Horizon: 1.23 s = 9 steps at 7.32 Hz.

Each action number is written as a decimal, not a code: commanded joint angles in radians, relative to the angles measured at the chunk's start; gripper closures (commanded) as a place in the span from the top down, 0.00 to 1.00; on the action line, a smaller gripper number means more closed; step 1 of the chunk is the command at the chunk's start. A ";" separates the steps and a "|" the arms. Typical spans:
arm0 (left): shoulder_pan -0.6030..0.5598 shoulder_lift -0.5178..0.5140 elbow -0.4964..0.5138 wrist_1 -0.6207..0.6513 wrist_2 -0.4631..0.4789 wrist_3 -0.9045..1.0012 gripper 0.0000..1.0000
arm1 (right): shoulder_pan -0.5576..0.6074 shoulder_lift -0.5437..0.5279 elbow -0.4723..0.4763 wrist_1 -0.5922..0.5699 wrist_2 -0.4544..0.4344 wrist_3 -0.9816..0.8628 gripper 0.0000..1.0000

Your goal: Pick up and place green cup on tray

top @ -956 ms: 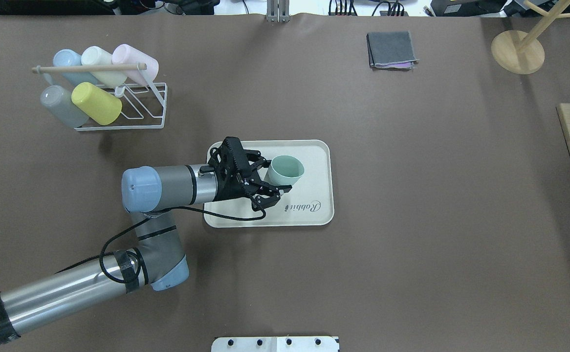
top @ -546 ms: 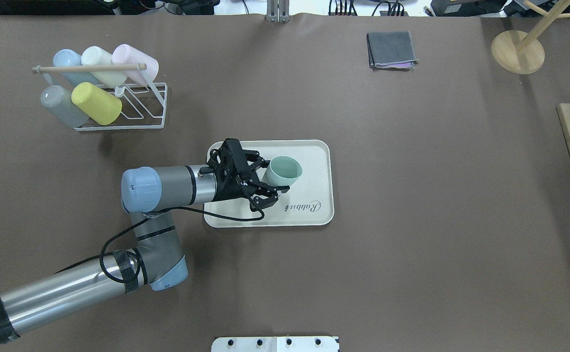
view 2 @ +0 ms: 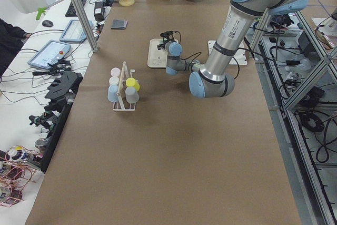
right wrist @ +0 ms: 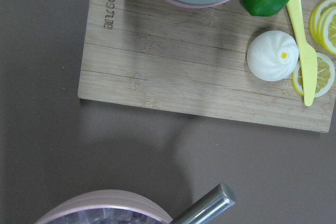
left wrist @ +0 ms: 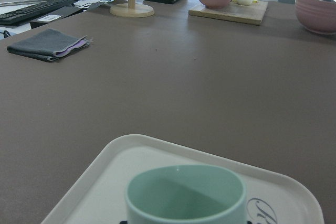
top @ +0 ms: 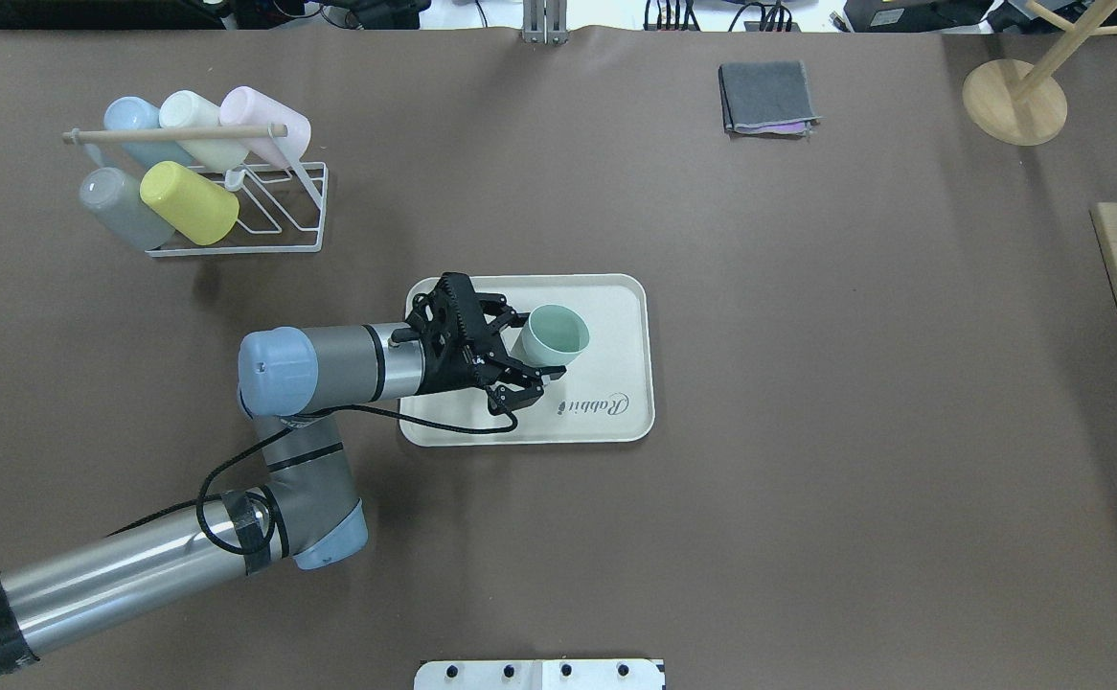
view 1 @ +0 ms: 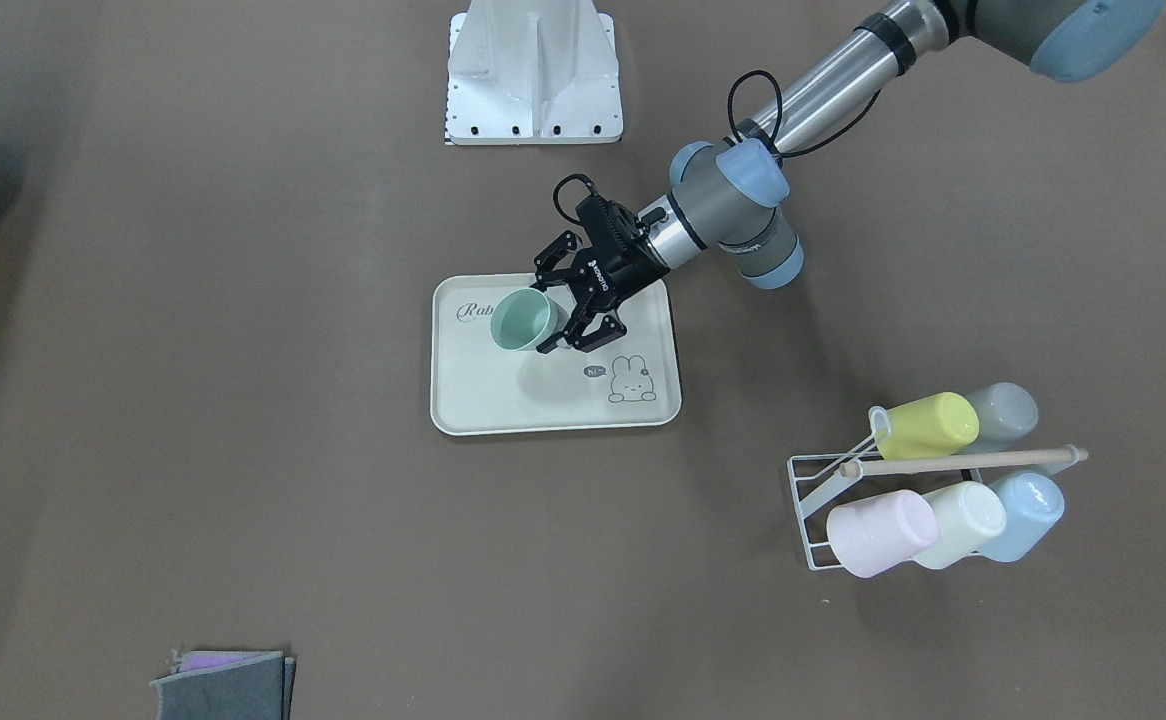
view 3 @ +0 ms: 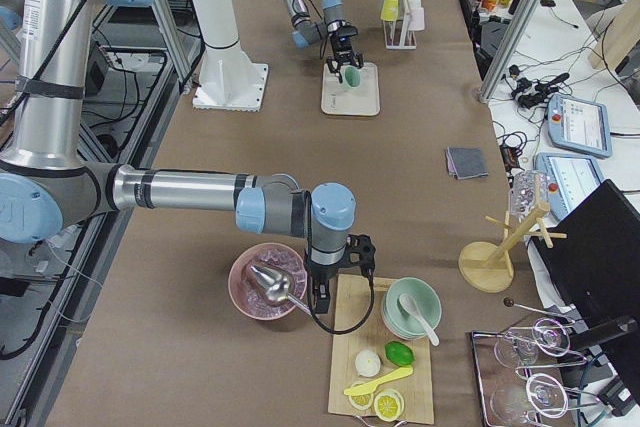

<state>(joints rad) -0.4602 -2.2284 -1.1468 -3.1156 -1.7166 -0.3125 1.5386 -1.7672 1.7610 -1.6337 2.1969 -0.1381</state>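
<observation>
Left gripper (top: 524, 351), just left of centre in the overhead frame, has its fingers closed around the green cup (top: 556, 334), held slightly tilted low over the tray (top: 621, 316); placing looks nearly done, so next comes lowering it flat, then releasing.

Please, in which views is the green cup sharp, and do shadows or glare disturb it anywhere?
Overhead exterior: even light, green cup sharp, no glare. Exterior front-facing: also sharp, a soft shadow on the tray beside it. Left wrist-mounted: cup close, cut by the bottom edge. Exterior right: cup very small.
</observation>
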 commanded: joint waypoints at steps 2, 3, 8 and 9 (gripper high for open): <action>0.000 0.001 -0.008 0.000 0.002 0.001 0.83 | 0.000 -0.002 -0.002 0.000 0.001 0.000 1.00; 0.000 0.001 -0.010 0.000 0.002 0.001 0.86 | 0.000 -0.002 0.000 0.000 0.001 0.000 1.00; -0.014 0.000 -0.083 0.076 0.003 0.001 0.98 | 0.000 -0.002 0.000 0.000 0.003 0.000 1.00; -0.015 -0.003 -0.126 0.135 0.003 -0.016 0.98 | 0.000 0.000 0.000 0.000 0.003 0.000 1.00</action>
<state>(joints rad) -0.4720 -2.2296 -1.2226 -3.0462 -1.7141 -0.3149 1.5386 -1.7682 1.7606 -1.6337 2.1992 -0.1381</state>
